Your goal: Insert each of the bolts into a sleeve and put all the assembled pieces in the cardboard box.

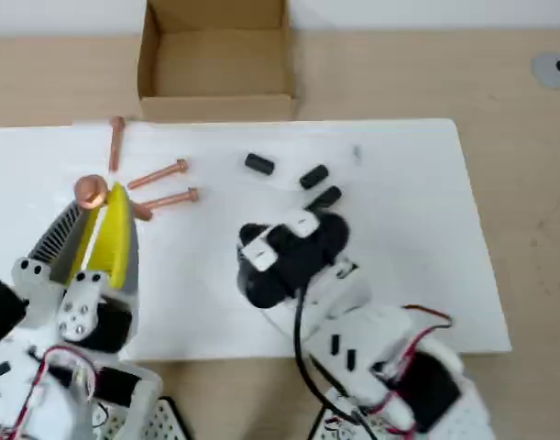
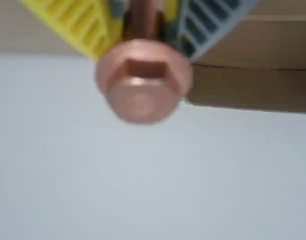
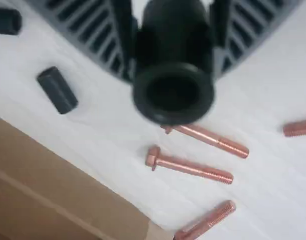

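Note:
My left gripper [image 1: 94, 198], with one yellow and one grey finger, is shut on a copper bolt [image 1: 91, 191] at the mat's left; the bolt's head [image 2: 142, 82] faces the left wrist camera. Three more bolts [image 1: 159, 174] lie loose just beyond it. My right gripper [image 1: 254, 249], black, sits at the mat's middle, shut on a black sleeve [image 3: 173, 92] whose open end shows in the right wrist view. Three loose sleeves [image 1: 259, 164] lie behind it. The open cardboard box [image 1: 215, 64] stands past the mat's far edge.
The white mat [image 1: 408, 238] covers most of the wooden table. Its far right strip is bare. Loose bolts [image 3: 189, 167] and two sleeves [image 3: 57, 90] lie on the mat beyond the held sleeve, with the box wall [image 3: 52, 200] close by.

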Controlling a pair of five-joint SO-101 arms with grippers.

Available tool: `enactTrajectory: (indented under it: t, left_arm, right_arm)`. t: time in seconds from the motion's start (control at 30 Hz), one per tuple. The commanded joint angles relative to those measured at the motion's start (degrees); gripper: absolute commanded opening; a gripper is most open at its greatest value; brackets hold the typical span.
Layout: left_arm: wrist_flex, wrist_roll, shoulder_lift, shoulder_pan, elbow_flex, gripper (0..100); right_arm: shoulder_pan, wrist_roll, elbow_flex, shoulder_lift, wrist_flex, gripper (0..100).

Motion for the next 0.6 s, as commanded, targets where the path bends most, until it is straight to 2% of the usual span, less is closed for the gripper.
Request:
enactTrajectory:
  t: [0.0,0.13,0.3,0.57]
  left_arm:
    - [4.0,0.4,4.8,8.3,-12.0,1]
    - [7.7,0.4,8.4,13.2,-17.9,1]
    - [12.4,0.4,8.8,18.1,-16.2,1]
    - [14.9,0.1,2.9,18.4,-9.4,1]
  right_arm:
    - [-2.0,0.4,7.2,-3.4,-8.2,1.0]
    - [-6.7,0.1,10.5,-3.6,-10.4,1.0]
    - [-10.0,0.1,12.0,-3.5,-13.8,1.0]
    - [-9.8,0.0,10.7,-3.8,-14.5,1.0]
